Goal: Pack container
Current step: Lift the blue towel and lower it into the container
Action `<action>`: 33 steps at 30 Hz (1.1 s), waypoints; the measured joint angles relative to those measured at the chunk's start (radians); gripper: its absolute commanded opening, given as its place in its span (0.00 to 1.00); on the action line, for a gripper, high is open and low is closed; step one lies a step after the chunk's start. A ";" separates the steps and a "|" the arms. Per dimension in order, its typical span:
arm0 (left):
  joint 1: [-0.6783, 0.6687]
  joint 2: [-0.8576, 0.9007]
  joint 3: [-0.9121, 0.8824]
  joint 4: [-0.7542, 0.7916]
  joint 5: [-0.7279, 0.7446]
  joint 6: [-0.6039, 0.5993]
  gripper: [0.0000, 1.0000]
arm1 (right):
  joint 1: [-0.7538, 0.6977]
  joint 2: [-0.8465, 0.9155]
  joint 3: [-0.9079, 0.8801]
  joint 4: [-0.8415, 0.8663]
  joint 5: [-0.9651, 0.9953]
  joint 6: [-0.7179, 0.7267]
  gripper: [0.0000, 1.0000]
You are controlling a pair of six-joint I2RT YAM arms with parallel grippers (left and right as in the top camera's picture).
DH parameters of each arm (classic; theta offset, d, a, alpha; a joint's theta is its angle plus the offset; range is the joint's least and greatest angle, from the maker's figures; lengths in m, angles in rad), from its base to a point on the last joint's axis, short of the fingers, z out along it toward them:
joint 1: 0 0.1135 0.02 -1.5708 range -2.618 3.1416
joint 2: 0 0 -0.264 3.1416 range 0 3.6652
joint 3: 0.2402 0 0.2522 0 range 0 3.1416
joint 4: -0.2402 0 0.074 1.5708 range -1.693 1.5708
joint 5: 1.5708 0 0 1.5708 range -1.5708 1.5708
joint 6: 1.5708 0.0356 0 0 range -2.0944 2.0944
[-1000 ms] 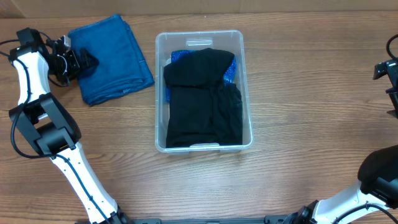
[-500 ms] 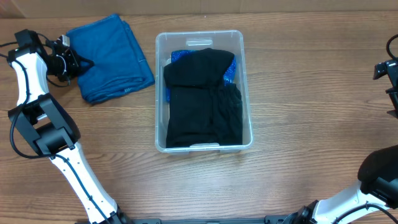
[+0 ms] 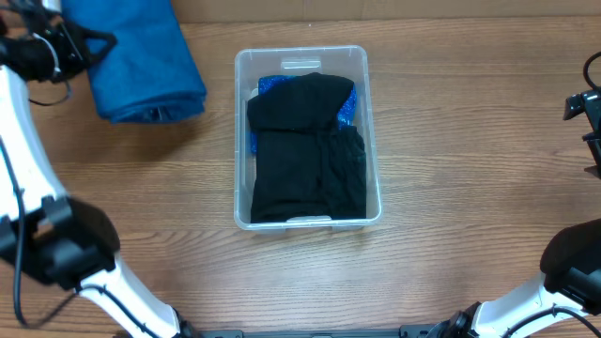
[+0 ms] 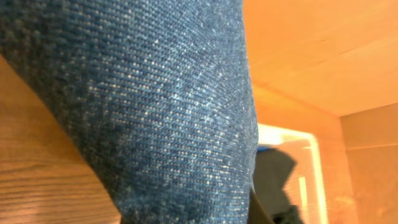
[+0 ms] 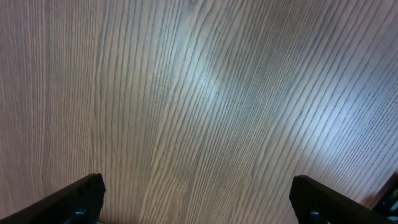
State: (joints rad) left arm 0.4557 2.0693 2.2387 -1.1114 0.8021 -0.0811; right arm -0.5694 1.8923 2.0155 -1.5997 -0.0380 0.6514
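The clear container (image 3: 300, 53) stands mid-table, holding a folded black cloth (image 3: 305, 155) over a blue cloth (image 3: 349, 105). At the far left, my left gripper (image 3: 89, 42) is shut on the edge of a folded blue towel (image 3: 141, 56), which hangs raised off the table. In the left wrist view the blue towel (image 4: 155, 106) fills most of the frame and hides the fingers. The container (image 4: 311, 180) shows past the towel, lower right. My right gripper (image 5: 199, 200) is open over bare wood, with nothing between its fingers (image 5: 87, 193).
The wooden table (image 3: 451, 141) surrounds the container. My right arm (image 3: 587, 103) sits at the table's right edge, far from the container. A cardboard-coloured wall (image 4: 311, 50) runs behind the table's back edge.
My left gripper closed on the blue towel's left edge and lifted it up and toward the back left. The right arm and the container stayed still.
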 measured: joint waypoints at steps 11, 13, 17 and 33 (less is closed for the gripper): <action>-0.204 -0.319 0.000 -0.029 0.140 -0.183 0.04 | 0.000 0.000 0.000 0.000 0.000 0.000 1.00; -0.310 -0.321 0.000 -0.050 0.133 -0.201 0.04 | 0.000 0.000 0.000 0.000 0.000 -0.001 1.00; -0.525 -0.320 -0.001 -0.109 -0.002 -0.282 0.04 | 0.000 0.000 0.000 0.000 0.000 0.000 1.00; -0.845 -0.065 -0.010 -0.224 -0.384 -0.449 0.04 | 0.000 0.000 0.000 0.000 0.000 0.000 1.00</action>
State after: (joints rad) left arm -0.3889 2.0041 2.2292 -1.3354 0.4179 -0.5301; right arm -0.5694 1.8923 2.0155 -1.6001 -0.0380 0.6510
